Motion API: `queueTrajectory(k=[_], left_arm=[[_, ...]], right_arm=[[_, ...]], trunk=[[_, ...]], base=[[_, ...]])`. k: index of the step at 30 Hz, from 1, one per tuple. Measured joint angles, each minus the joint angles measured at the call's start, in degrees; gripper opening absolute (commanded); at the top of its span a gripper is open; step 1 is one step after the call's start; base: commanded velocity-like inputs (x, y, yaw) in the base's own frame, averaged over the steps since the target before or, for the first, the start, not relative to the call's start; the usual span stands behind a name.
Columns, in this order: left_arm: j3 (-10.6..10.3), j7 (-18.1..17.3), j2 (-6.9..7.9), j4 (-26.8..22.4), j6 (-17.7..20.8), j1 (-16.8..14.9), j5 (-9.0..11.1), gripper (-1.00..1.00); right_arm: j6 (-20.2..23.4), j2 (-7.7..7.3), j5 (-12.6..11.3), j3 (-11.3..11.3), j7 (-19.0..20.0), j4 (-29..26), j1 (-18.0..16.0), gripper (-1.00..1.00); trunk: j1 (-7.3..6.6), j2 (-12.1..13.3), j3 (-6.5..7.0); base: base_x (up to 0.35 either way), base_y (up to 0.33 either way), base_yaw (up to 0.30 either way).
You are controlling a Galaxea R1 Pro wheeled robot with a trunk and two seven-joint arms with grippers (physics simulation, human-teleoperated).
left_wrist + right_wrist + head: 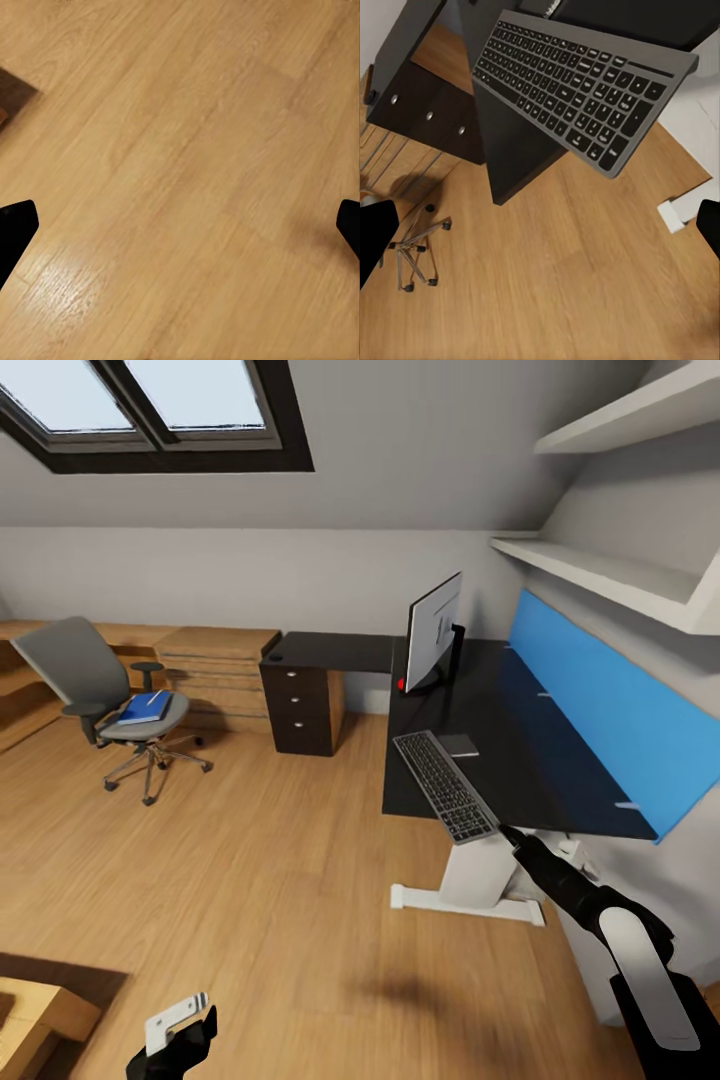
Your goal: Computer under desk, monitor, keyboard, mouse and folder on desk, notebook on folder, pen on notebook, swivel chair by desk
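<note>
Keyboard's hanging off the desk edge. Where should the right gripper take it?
Probably pinch the keyboard at its overhanging near end, coming from the floor side with the right gripper. That end juts past the desk edge, leaving room beneath the thin slab for a finger.

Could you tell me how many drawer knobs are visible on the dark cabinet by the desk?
3: the knobs sit in a column on the dark drawer cabinet left of the desk: top, middle, bottom. None seem hidden.
</note>
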Motion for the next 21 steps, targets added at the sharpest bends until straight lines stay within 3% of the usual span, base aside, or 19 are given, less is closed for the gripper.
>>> queueTrajectory(k=[13, 21], left_arm=[[0.0, 0.0, -0.25, -0.1, 0.0, 0.2, 0.0, 1.00], [0.0, 0.0, -0.27, 0.5, 0.0, 0.2, 0.0, 1.00]], right_arm=[[0.1, -0.02, 0.0, -0.2, 0.0, 0.1, 0.0, 1.00], [0.5, 0.00, -0.2, -2.9, 0.3, 0.4, 0.0, 1.00]], trunk=[[2.86, -5.2, -1.76], [4.62, -8.4, -3.19]], base=[[0.000, 0.000, 0.051], [0.000, 0.000, 0.001]])
